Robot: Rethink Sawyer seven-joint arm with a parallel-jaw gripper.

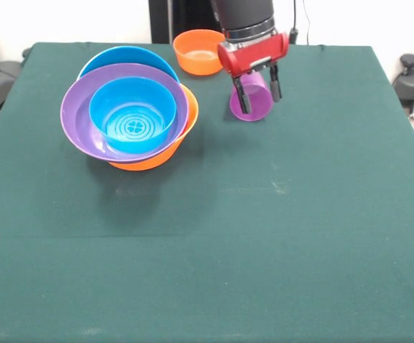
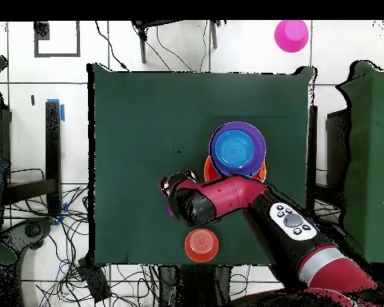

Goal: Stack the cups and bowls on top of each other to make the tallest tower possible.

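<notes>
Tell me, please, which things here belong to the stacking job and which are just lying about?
Job: tower of nested bowls, small blue bowl uppermost; purple cup between the gripper's fingers; small orange bowl standing apart; pink bowl off the table.
Lying about: cables on the floor.

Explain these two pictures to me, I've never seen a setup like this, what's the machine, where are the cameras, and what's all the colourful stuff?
The machine is a red and black robot arm with a two-fingered gripper. One picture looks across a green table toward the robot; the other looks straight down from above. On the table is a pile of nested plastic bowls: a small blue bowl inside a purple bowl, over orange and blue ones. A separate small orange bowl sits at the far edge. The gripper's fingers straddle a translucent purple cup, tilted on its side; it appears held. From above, a pink bowl lies on the floor.
</notes>
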